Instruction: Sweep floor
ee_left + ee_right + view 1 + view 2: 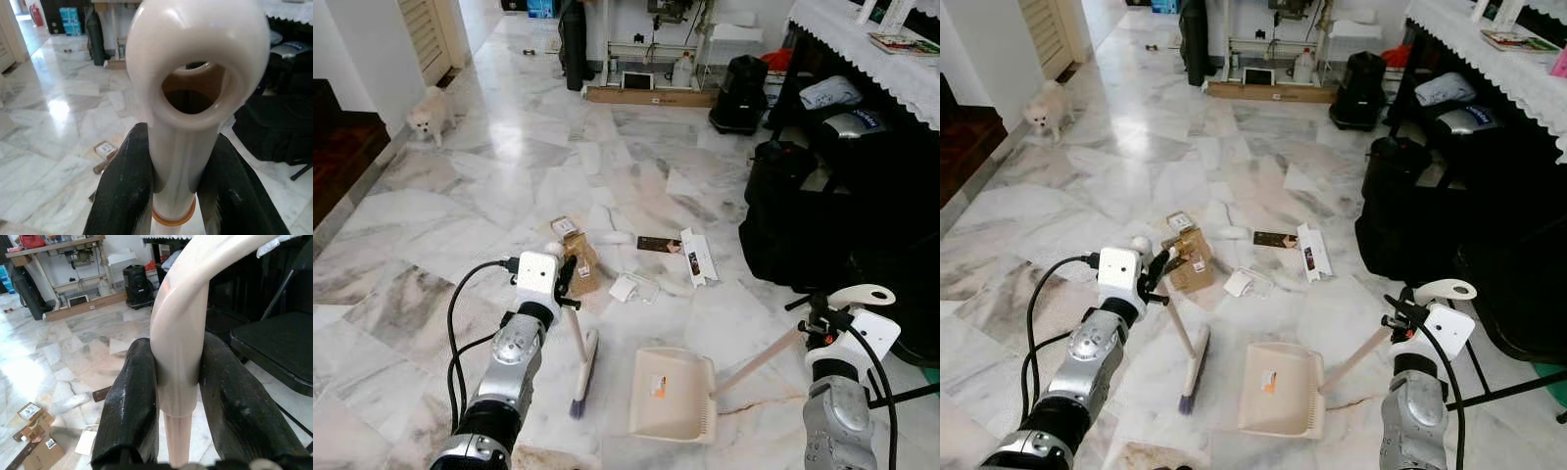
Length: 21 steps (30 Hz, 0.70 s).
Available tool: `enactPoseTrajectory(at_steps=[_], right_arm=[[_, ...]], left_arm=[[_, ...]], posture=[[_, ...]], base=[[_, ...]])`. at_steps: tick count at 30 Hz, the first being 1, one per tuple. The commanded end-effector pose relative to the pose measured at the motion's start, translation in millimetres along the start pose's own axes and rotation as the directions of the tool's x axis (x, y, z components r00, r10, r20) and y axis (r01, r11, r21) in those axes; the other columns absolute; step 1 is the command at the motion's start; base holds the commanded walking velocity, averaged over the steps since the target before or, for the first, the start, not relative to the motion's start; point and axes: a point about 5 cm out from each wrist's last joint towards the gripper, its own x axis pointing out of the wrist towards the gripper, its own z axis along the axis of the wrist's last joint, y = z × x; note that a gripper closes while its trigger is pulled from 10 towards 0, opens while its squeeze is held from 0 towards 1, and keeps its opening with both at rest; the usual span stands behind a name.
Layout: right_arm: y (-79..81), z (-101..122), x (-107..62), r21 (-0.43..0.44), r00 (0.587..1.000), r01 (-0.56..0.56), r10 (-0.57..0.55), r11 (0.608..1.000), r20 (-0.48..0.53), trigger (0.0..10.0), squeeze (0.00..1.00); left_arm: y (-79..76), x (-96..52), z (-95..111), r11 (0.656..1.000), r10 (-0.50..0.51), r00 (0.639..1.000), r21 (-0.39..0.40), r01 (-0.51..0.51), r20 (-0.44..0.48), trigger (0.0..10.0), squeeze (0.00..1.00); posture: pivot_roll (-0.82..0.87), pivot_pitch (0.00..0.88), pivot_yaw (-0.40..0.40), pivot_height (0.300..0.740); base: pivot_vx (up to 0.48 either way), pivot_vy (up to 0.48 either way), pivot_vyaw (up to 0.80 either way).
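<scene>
My left gripper [566,282] is shut on the cream handle of a broom [578,338], whose brush head [584,377] rests on the marble floor. In the left wrist view the black fingers [124,186] clamp the handle just below its ring-shaped end [195,58]. My right gripper [818,323] is shut on the long cream handle [178,308] of a dustpan [671,395], which lies flat on the floor to the right of the brush. Litter lies just beyond: a brown cardboard box [579,259], white scraps [634,287], a dark wrapper [658,244] and a white carton [695,257].
A small white dog [429,115] stands at the far left by dark wooden steps [342,147]. Black bags [793,225] and a lace-covered table [862,49] crowd the right side. A black folding chair [274,347] is close to my right arm. Open marble floor stretches ahead.
</scene>
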Motion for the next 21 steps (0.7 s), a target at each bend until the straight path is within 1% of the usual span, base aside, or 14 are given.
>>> enactPoseTrajectory(at_steps=[1,6,8,11,12,16,18,21], right_arm=[[4.7,13,2.1,0.009,0.997,-0.013,0.012,1.000,0.072,10.0,0.00],[4.1,8,-0.2,0.021,0.998,0.005,-0.006,1.000,0.058,10.0,0.00],[4.4,7,0.0,0.018,0.999,0.006,-0.007,1.000,0.051,10.0,0.00],[5.8,9,0.4,0.027,0.998,0.000,-0.002,1.000,0.057,10.0,0.00],[6.0,10,0.9,0.013,0.998,-0.001,0.000,1.000,0.065,10.0,0.00],[7.4,11,2.2,0.018,0.998,-0.004,0.003,1.000,0.066,10.0,0.00],[10.4,11,3.3,0.023,0.998,-0.016,0.014,1.000,0.061,10.0,0.00],[13.0,11,3.1,0.024,0.998,-0.027,0.025,0.999,0.062,10.0,0.00]], left_arm=[[0.0,8.6,16,1.000,-0.007,0.997,0.010,0.006,0.077,10.0,0.00],[2.0,7.6,14,1.000,-0.002,0.998,0.018,0.001,0.064,10.0,0.00],[3.0,7.3,14,1.000,-0.002,0.998,0.020,0.000,0.062,10.0,0.00],[6.1,7.1,14,1.000,0.005,0.998,0.024,-0.006,0.057,10.0,0.00],[6.9,7.1,14,1.000,0.007,0.998,0.025,-0.009,0.057,10.0,0.00],[8.4,7.2,14,1.000,0.014,0.998,0.024,-0.016,0.057,10.0,0.00],[10.7,6.8,14,0.999,0.034,0.998,-0.001,-0.034,0.054,10.0,0.00],[11.8,6.2,14,0.999,0.036,0.998,0.003,-0.036,0.054,10.0,0.00]], posture=[[-0.01,0.018,-0.034,0.740],[-0.01,0.025,-0.022,0.740],[0.00,0.037,-0.017,0.740],[0.00,0.044,-0.017,0.740],[0.00,0.049,-0.017,0.740],[0.00,0.057,-0.020,0.740],[0.00,0.060,-0.022,0.740],[0.00,0.065,-0.025,0.740]], base=[[0.000,0.000,0.00],[0.000,0.000,0.00],[0.000,0.000,-0.46],[0.278,0.000,-0.80],[0.285,0.000,0.00],[0.299,0.000,0.00],[0.315,0.000,0.00],[0.323,0.000,0.00]])
